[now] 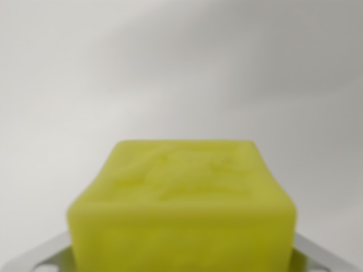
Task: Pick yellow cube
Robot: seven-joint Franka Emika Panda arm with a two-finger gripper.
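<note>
The yellow cube fills the lower middle of the wrist view, very close to the camera and out of focus, with a faint relief on its top face. Pale grey fingers of my gripper show at the bottom left and bottom right corners, pressed against the cube's two sides. The gripper is shut on the cube. The cube's lower part and the fingertips are cut off by the frame's bottom edge.
Behind the cube there is only a plain, blurred white-grey surface with soft shadows. No other objects or edges show.
</note>
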